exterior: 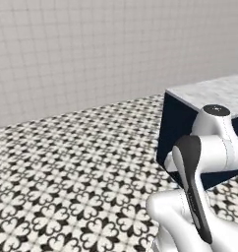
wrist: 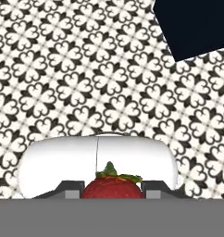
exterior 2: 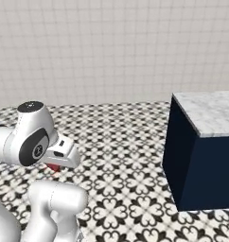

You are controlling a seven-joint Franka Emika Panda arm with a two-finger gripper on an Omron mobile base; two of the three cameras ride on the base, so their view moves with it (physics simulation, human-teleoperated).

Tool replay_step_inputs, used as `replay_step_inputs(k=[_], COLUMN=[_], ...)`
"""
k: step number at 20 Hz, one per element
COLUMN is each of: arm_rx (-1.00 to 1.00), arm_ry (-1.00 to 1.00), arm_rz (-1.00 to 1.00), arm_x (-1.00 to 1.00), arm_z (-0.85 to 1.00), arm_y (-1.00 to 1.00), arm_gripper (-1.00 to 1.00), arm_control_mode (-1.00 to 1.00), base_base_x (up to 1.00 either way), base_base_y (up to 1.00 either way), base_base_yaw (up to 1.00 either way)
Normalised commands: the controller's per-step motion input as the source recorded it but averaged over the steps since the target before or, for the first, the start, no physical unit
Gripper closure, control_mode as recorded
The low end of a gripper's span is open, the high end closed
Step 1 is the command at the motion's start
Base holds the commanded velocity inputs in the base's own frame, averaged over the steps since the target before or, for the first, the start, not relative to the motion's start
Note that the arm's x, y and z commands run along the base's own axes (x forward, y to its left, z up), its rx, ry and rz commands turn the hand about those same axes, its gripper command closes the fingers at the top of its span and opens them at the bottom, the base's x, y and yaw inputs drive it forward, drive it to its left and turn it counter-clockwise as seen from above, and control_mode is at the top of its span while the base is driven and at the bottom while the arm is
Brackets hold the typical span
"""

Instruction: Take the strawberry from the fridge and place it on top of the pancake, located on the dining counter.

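- One strawberry (wrist: 113, 187) sits between the two dark finger tips of the pincer (wrist: 112, 190) in the hand view, red with a small green leafy cap pointing up the picture
- Both finger tips press close against the berry's sides, so the pincer is held well apart by the berry's width and has hold of the strawberry
- From the right base view a small patch of red (exterior 2: 53, 166) shows just under the white hand, low beside the arm's big round joint; that is the same berry, mostly hidden by the hand, and the pincer (exterior 2: 57, 165) itself is hard to make out there
- Beneath the held berry in the hand view lies the floor (wrist: 86, 83), tiled in a black and white flower pattern, with the berry carried above it and not touching it
- Further out stands the end of the dining worktop (exterior 2: 208, 111), a white-grey marbled top on a navy base (exterior 2: 182, 151); it is to the right of the arm in the right base view and behind the arm in the left base view, and well apart from the strawberry
- Its navy base also shows as a dark corner (wrist: 197, 25) at the top right of the hand view
- What can be seen of the marbled top (exterior: 214, 91) in the left base view is bare stone, partly hidden by the arm's upper joint; nothing resting on it can be made out in the part that shows
- Farthest back, a wall (exterior: 91, 49) of pale grey square tiles runs across behind the floor in both base views
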Motion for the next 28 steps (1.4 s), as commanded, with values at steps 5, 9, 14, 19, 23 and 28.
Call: replay_step_inputs(k=[5, 9, 14, 19, 23, 28], arm_rx=[0.00, 0.00, 0.00, 0.00, 0.00, 0.00], arm_ry=[0.00, 0.00, 0.00, 0.00, 0.00, 0.00], arm_rz=[0.00, 0.00, 0.00, 0.00, 0.00, 0.00], arm_x=[0.00, 0.00, 0.00, 0.00, 0.00, 0.00], arm_z=[0.00, 0.00, 0.00, 0.00, 0.00, 0.00], arm_y=[0.00, 0.00, 0.00, 0.00, 0.00, 0.00], arm_gripper=[1.00, 1.00, 1.00, 1.00, 1.00, 1.00], arm_control_mode=[1.00, 1.00, 1.00, 1.00, 1.00, 1.00], base_base_x=[1.00, 1.00, 1.00, 1.00, 1.00, 0.84], base_base_y=[0.70, 0.92, 0.92, 0.93, 1.00, 1.00], base_base_yaw=[-0.49, -0.52, -0.51, -0.51, -0.50, -0.48])
